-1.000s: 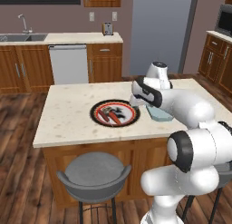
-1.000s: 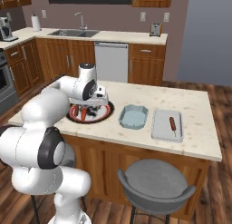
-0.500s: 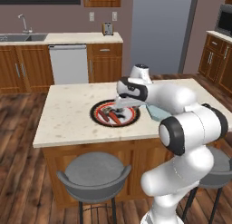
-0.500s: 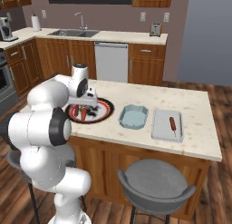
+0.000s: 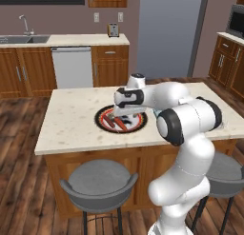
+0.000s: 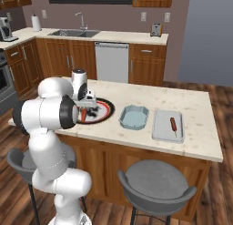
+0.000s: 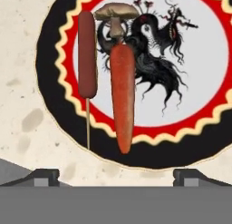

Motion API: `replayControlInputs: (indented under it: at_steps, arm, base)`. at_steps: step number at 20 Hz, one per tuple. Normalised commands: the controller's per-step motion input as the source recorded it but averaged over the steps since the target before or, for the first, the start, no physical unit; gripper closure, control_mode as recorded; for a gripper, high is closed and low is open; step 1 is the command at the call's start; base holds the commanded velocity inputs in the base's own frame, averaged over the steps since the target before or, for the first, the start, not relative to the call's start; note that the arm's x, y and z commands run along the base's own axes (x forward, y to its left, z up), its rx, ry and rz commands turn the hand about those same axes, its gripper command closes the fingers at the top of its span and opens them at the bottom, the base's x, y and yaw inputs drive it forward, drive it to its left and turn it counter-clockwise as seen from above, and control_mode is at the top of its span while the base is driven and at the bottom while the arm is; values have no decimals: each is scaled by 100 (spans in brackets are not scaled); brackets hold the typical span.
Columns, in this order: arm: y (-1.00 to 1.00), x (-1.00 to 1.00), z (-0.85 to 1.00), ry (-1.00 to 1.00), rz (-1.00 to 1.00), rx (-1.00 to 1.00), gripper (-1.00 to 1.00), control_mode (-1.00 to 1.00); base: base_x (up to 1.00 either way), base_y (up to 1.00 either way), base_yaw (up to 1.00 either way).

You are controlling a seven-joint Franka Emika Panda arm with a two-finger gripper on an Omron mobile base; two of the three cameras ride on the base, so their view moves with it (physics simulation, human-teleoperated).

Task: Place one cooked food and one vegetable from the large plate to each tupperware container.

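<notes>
Speckled cream island counter (image 5: 71, 124) under large plate (image 7: 54, 105), wood cabinets (image 6: 68, 60) behind, gripper (image 7: 115, 175) jaws apart.

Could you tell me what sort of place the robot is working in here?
It looks like a home kitchen, rendered rather than real. Wooden cabinets run along the wall with a sink, a dishwasher and a toaster, and the robot works at a stone-topped island with stools beside it.
</notes>
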Motion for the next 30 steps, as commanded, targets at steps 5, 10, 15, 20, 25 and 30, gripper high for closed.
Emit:
replayControlInputs:
  at_steps: [5,10,15,20,25,30]
  arm:
    - [0,43,-34,0,0,0,-100,-100]
    - [9,28,-29,0,0,0,-100,-100]
    - [7,2,-36,0,0,0,-100,-100]
    - [0,5,-26,0,0,0,-100,-100]
    - [0,15,-26,0,0,0,-100,-100]
    - [0,17,-26,0,0,0,-100,-100]
  base:
    - [0,0,0]
    - [0,0,0]
    - [0,0,0]
    - [0,0,0]
    - [0,0,0]
    - [0,0,0]
